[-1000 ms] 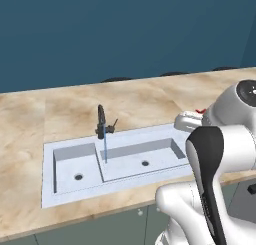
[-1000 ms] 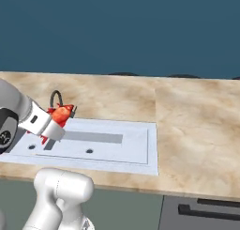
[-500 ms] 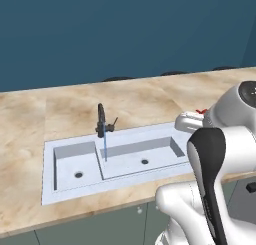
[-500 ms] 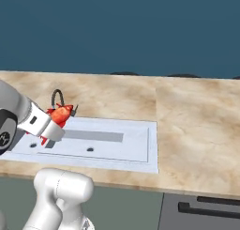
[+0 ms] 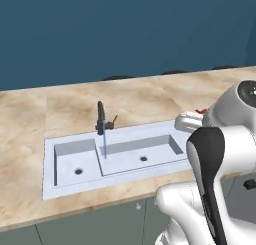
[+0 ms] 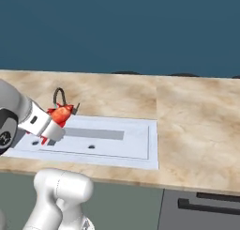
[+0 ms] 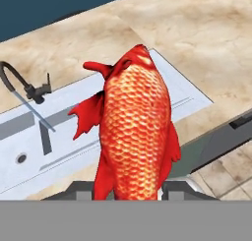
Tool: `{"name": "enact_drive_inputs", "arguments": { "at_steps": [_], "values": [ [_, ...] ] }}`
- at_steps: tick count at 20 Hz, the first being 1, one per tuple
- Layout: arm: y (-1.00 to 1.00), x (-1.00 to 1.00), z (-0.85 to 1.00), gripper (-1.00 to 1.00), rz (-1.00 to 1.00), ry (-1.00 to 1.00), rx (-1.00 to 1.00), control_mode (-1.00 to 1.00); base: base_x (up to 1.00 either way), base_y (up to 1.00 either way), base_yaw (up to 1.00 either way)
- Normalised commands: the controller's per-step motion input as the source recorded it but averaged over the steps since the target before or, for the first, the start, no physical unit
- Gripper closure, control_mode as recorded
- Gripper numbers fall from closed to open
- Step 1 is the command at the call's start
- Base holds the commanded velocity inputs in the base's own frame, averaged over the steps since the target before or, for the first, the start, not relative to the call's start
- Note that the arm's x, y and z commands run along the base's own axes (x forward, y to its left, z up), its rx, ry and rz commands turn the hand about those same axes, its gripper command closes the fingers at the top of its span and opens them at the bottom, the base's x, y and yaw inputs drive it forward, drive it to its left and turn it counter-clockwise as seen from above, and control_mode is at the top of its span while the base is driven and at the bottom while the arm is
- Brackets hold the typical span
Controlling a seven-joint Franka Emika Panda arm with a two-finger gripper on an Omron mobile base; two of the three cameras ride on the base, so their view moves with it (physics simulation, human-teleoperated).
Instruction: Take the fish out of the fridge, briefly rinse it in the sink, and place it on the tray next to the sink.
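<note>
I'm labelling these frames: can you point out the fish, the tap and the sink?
fish [image 7: 135, 132]: hand view, middle of its scaly body.
tap [image 5: 101, 118]: left base view, upright dark stem.
sink [image 6: 153, 144]: right base view, bare right rim.

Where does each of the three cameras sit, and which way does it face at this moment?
Left base view: behind the arm's left, looking forward and down at the sink and tap; white arm at lower right.
Right base view: behind the arm's right, same sink; arm at lower left, gripper shut on the fish.
Hand view: on the hand, looking along the fish toward the sink.
All share the sink, tap and counter.
</note>
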Motion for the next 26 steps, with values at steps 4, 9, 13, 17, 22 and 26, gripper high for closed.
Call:
{"name": "enact_drive_inputs", "arguments": {
  "at_steps": [4,9,13,17,22,26],
  "values": [
    [0.00,0.00,0.00,1.00,0.00,0.00,0.00,1.00,-0.44,0.00,0.02],
    [-0.09,0.00,0.00,1.00,0.01,0.00,0.01,-1.00,0.00,-0.13,0.05],
    [-0.42,0.33,0.00,1.00,0.17,0.01,0.04,-1.00,0.00,0.00,0.00],
    [-0.38,0.48,0.00,1.00,0.46,0.10,0.04,-1.00,0.00,0.00,0.00],
    [-0.04,0.45,-0.19,1.00,0.59,0.20,0.00,-1.00,0.00,0.00,0.00],
    [0.24,0.62,-0.43,1.00,0.55,0.25,0.00,-1.00,0.00,0.00,0.00]
  ]
}}
